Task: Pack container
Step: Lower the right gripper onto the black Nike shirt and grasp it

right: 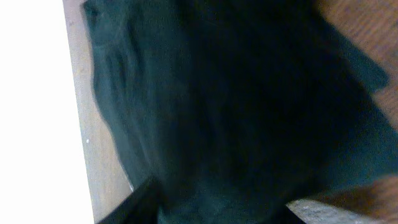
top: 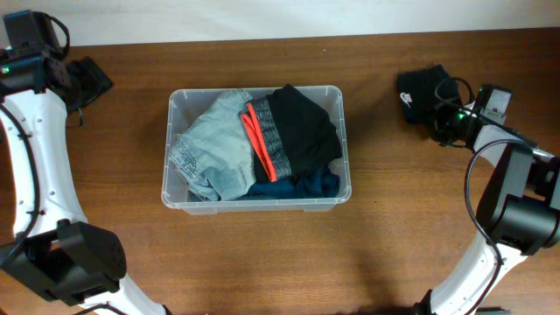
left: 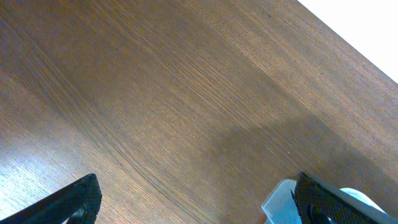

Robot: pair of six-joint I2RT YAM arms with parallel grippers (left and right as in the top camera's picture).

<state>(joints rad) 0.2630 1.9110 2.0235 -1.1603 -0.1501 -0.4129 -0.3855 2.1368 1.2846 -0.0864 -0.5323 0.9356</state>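
The clear container (top: 169, 149) sits mid-table, holding light blue jeans (top: 214, 144), a black garment with a red-and-grey band (top: 302, 131) and a dark blue piece (top: 306, 186). A black garment with a white logo (top: 420, 92) lies on the table at the far right. My right gripper (top: 444, 115) is at its near edge. In the right wrist view this dark cloth (right: 236, 93) fills the space between the jaws of the right gripper (right: 217, 208), which press on it. My left gripper (top: 92, 79) hangs open over bare wood at the far left, left gripper (left: 196, 202) empty, with a container corner (left: 280, 202) by its right finger.
The brown wooden table (top: 394, 236) ends at a white wall strip along the back edge. The black garment lies close to that back edge, seen as a white band (right: 31, 112) in the right wrist view. Both white arm bases stand at the front corners.
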